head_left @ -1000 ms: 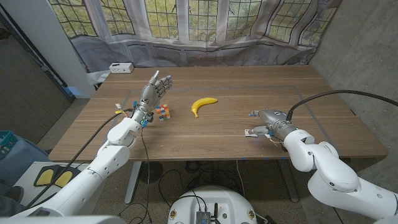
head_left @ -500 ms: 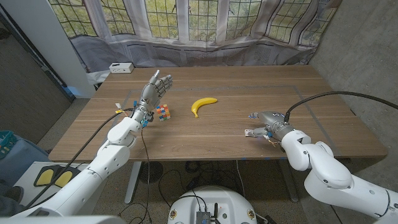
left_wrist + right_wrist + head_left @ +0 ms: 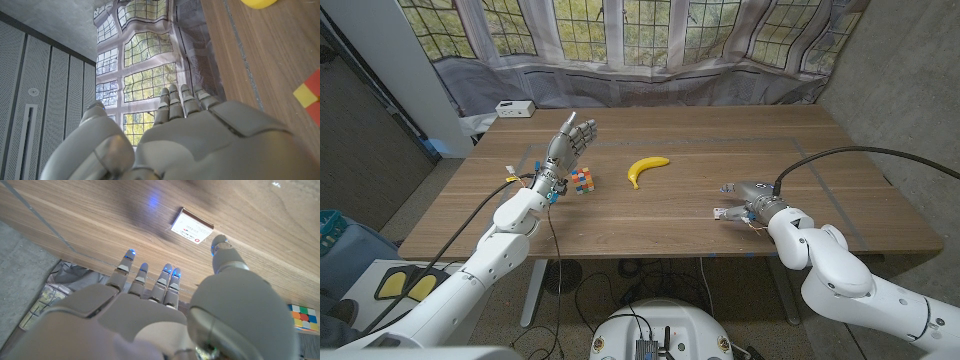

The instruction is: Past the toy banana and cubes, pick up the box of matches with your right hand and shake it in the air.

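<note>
Your wooden table [image 3: 720, 160] fills the middle of the head view, with draped curtains [image 3: 650, 50] over leaded windows along the top of the frame. Your left arm [image 3: 505, 235] comes in from the lower left, and your left hand [image 3: 568, 145] stands raised above the table's left part, fingers straight, slightly apart, holding nothing. Your right arm [image 3: 840, 285] enters from the lower right, and your right hand [image 3: 745, 192] sits low over the table, right of centre, with its fingers reaching toward picture left.

In the right wrist view those fingers [image 3: 145, 280] are extended and spread, gripping nothing, and the box of matches [image 3: 192, 226] lies flat on the wood just beyond the fingertips, apart from them. In the head view the box of matches [image 3: 722, 213] shows as a small pale shape just by the right hand's fingertips.

The toy banana [image 3: 646, 168] lies near the frame's centre. The coloured cube [image 3: 582, 181] sits just beside your left wrist, left of the banana. A small white box [image 3: 514, 108] rests at the table's upper left corner.
</note>
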Tool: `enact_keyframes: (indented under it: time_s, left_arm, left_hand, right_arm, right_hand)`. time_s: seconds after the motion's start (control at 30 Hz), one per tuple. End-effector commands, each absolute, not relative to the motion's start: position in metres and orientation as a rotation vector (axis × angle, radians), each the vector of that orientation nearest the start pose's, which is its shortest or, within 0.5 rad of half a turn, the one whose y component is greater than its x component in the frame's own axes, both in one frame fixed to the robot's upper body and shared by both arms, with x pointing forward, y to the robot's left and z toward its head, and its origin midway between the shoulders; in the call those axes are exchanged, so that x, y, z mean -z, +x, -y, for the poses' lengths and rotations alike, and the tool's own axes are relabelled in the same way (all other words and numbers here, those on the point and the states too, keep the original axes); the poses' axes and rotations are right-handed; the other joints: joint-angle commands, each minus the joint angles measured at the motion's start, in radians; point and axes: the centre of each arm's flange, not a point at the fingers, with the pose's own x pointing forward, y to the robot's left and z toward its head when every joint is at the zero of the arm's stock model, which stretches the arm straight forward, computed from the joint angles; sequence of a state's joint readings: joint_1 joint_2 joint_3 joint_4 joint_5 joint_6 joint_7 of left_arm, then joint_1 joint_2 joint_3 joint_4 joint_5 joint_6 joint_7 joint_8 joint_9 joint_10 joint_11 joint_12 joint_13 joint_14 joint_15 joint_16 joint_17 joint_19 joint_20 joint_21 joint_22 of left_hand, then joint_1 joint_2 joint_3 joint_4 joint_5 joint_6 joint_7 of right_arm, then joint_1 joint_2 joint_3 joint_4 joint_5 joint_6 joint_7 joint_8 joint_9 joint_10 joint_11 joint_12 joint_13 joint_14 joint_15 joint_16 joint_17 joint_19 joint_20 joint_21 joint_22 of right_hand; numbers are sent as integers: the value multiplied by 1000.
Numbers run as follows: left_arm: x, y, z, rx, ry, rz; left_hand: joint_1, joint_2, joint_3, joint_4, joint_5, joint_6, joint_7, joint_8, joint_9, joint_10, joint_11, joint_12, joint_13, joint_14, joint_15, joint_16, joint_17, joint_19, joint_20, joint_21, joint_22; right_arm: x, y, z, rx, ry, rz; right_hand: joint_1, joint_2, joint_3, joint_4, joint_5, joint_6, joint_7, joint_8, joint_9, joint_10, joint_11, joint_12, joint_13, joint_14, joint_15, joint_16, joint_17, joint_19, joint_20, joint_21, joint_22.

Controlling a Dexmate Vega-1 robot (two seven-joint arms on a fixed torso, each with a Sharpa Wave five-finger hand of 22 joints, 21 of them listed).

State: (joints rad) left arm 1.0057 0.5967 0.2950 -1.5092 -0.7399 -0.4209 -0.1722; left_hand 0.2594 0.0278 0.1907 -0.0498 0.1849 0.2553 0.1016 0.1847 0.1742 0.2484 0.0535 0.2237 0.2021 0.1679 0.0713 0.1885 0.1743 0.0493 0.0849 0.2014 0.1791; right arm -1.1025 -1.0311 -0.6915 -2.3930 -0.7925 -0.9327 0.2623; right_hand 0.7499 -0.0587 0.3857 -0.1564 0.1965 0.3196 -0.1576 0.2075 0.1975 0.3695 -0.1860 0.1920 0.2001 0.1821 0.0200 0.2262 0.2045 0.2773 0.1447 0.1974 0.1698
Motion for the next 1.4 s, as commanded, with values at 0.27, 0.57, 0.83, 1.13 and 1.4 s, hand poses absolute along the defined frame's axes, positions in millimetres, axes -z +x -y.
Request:
enact_keyframes:
  time_s: [0.27,0.57,0.83,1.13,1.4]
  left_arm:
    - [18,593,-293,369,-54,754]
    - [16,596,-290,379,-51,750]
    - [12,597,-291,377,-45,756]
    - [12,598,-290,382,-42,754]
    - [12,598,-290,381,-40,753]
  left_hand:
    - [-1,9,3,-7,-2,8,-1,6,5,8,-2,-2,2,1,-6,1,6,-3,7,-2,3]
    - [-1,9,3,-8,-2,9,0,6,5,7,-3,-2,2,1,-6,1,6,-4,8,-2,3]
    - [-2,9,3,-9,-2,9,-1,5,5,8,-4,-2,2,2,-6,1,6,-4,7,-2,3]
    - [-3,10,3,-10,-2,11,0,6,5,9,-4,-2,2,2,-8,1,6,-5,7,-2,3]
    - [-4,10,3,-11,-2,11,-1,6,5,9,-5,-3,2,1,-7,1,6,-5,7,-2,3]
  right_arm:
    - [86,490,215,29,-1577,164]
    - [91,491,216,46,-1569,180]
    - [98,492,214,81,-1595,195]
    - [102,494,213,86,-1603,196]
    - [106,496,212,90,-1615,202]
  right_hand:
    - [29,-4,1,-6,13,48,-26,15,4,38,-18,15,-1,27,-1,9,1,21,5,5,5]
    - [35,-1,1,-4,14,57,-30,17,4,52,-17,18,0,40,-3,14,2,34,4,9,5]
    - [49,3,4,-7,17,79,-37,24,5,68,-26,21,0,54,-8,18,2,40,2,9,5]
    - [61,5,6,-9,19,93,-43,27,5,81,-28,23,0,66,-11,21,2,45,0,8,5]
    - [70,9,6,-6,21,111,-51,32,5,98,-29,25,1,80,-15,25,2,50,-2,8,5]
